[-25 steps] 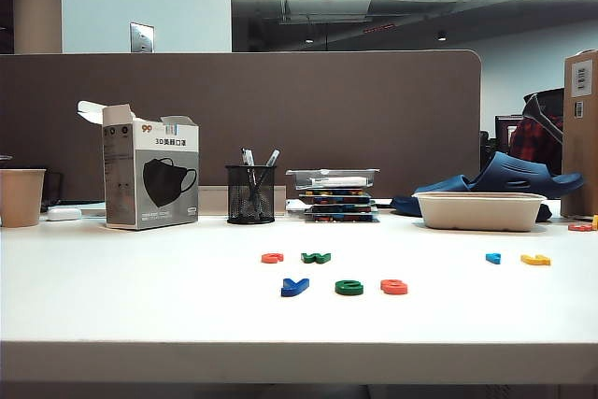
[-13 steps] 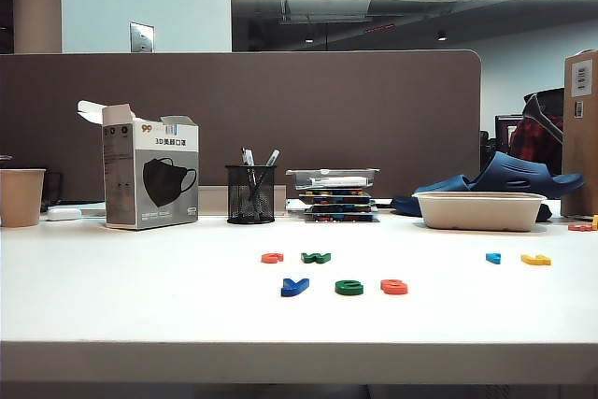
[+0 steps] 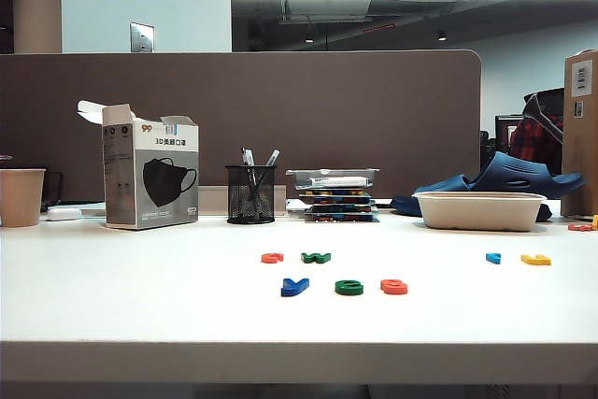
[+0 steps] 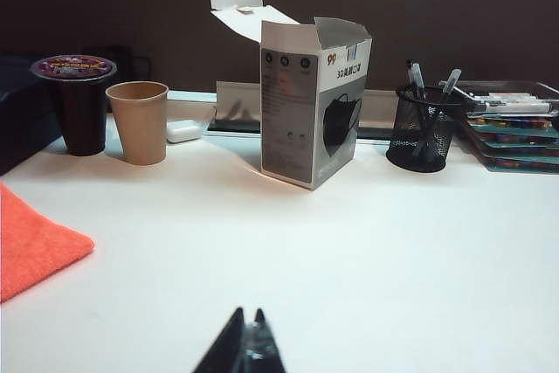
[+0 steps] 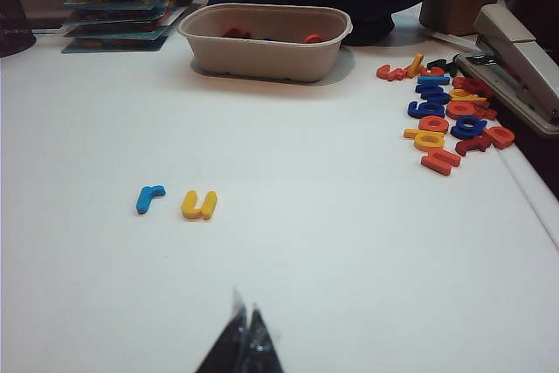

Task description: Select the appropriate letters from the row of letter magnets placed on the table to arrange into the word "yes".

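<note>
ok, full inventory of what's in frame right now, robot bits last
y: 1, dark blue, front row, left
e: 1, green, front row, middle
s: 1, red, front row, right
Back-row letters: orange-red, dark green w, light blue r, yellow u
Loose letter pile: mixed colours, far right, by stapler
Tray: 1, beige, back right
Mask box: 1, white, back left
Pen cup: 1, black mesh
Paper cup: 1, tan, far left
Cloth: 1, orange, left edge
Table: white
Left claw: shut, over bare table
Right claw: shut, near r and u
</note>
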